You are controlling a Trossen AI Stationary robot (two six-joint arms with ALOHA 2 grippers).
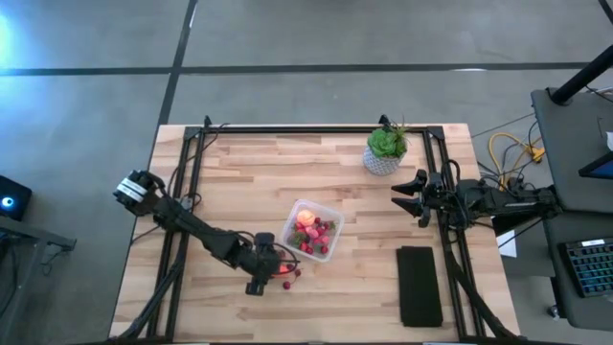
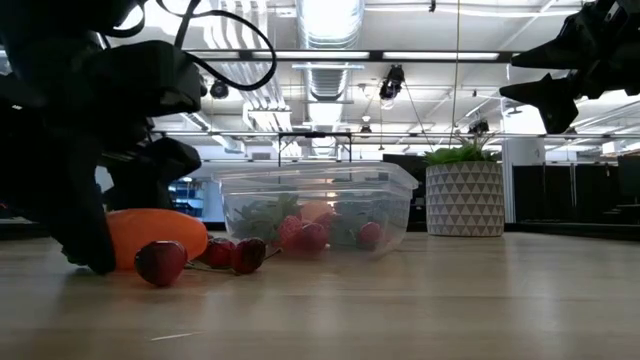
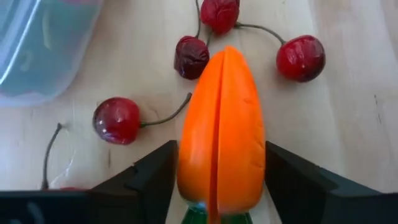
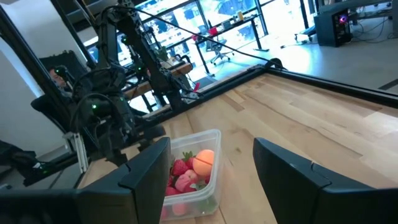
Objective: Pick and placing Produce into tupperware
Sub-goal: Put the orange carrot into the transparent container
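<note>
Two arms: left low over the bench (image 1: 239, 172), right raised.
Left claw (image 3: 217, 186): closed on carrot (image 3: 221, 127), beside cherries (image 3: 117, 119).
Right claw (image 4: 208, 168): open, empty.
Tupperware (image 1: 313, 230): just beside left claw; holds strawberries (image 2: 305, 235) and a pink-orange fruit (image 4: 203, 163).

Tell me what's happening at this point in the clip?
The left gripper is down on the table beside the tupperware, its fingers on either side of the orange carrot, with loose cherries lying around it. The tupperware already holds strawberries and a round fruit. The right gripper waits, open, near the potted plant.
</note>
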